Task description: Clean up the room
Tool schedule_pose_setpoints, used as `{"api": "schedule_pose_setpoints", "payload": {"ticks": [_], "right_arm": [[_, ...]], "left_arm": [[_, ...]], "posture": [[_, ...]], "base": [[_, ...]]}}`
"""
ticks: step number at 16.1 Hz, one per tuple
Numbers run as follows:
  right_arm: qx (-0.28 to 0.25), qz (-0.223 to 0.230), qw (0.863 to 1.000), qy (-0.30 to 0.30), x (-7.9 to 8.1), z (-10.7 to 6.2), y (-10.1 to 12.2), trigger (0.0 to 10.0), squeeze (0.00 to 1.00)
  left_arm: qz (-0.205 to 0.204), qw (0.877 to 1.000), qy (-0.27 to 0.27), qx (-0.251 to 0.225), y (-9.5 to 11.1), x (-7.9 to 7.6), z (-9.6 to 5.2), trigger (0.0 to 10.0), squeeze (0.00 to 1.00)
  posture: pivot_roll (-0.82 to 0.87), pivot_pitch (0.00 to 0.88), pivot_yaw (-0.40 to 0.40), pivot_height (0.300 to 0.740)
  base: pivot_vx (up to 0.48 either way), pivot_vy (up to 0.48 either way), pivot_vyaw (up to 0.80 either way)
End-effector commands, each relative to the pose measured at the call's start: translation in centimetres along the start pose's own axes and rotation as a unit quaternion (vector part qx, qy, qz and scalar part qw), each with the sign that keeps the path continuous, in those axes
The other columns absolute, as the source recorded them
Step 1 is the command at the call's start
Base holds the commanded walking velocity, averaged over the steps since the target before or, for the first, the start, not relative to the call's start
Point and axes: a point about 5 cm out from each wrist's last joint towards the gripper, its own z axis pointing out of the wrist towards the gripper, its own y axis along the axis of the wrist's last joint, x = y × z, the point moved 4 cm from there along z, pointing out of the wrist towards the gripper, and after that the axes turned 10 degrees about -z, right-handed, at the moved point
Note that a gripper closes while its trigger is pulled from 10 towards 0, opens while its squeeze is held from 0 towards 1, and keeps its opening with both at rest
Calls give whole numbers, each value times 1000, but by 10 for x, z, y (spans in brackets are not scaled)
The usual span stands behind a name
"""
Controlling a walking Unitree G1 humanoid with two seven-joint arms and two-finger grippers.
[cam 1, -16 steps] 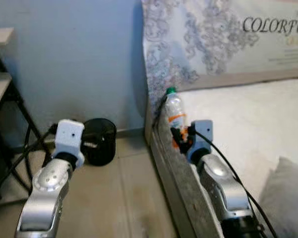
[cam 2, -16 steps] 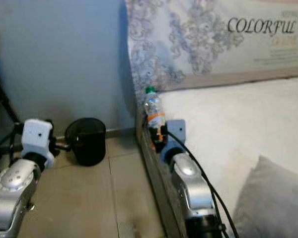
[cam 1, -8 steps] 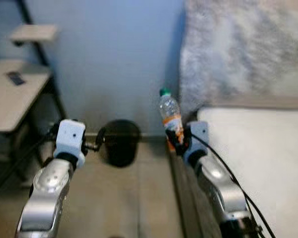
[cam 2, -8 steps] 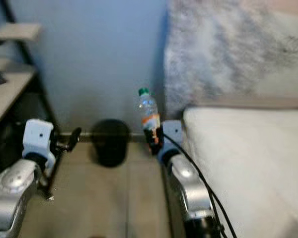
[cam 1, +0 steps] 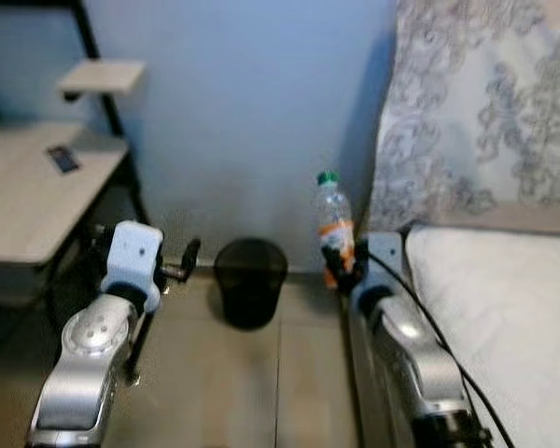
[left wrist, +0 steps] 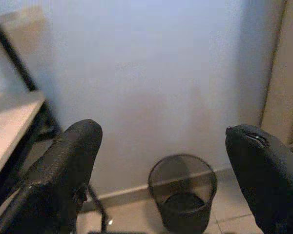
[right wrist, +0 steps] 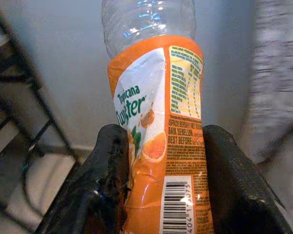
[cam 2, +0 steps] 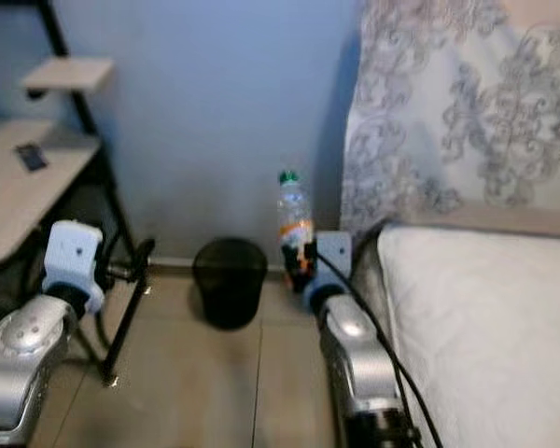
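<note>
Right wrist view: a plastic bottle (right wrist: 158, 131) with an orange label is clamped upright between the two black fingers (right wrist: 110, 180) of the right pincer (cam 1: 341, 266). In the head views the bottle, green-capped, is held in the air above the floor beside the bed (cam 1: 504, 308), with a black mesh wastebasket (cam 1: 250, 282) on the tiles near the blue wall (cam 1: 252, 112). The left pincer (left wrist: 166, 161) is seen spread wide and holding nothing, pointed toward the wastebasket. A table (cam 1: 33, 201) with a dark frame is seen at the left.
</note>
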Motion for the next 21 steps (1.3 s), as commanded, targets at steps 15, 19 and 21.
{"api": "schedule_pose_setpoints", "payload": {"ticks": [15, 19, 21], "right_arm": [[-9, 2, 1000, -11, -9, 3, 5, 10000, 0], [-2, -5, 1000, -16, -11, 5, 3, 10000, 0], [10, -12, 1000, -19, -13, 6, -1, 10000, 0]], "left_arm": [[2, 999, -39, 7, 2, -7, 6, 10000, 0], [6, 999, -45, 10, 1, -8, 5, 10000, 0], [8, 999, -46, 12, 0, -7, 4, 10000, 0]], "posture": [[108, 0, 35, 740], [118, 0, 23, 740], [121, 0, 19, 740]], "base": [[336, 0, 320], [336, 0, 0], [337, 0, 0]]}}
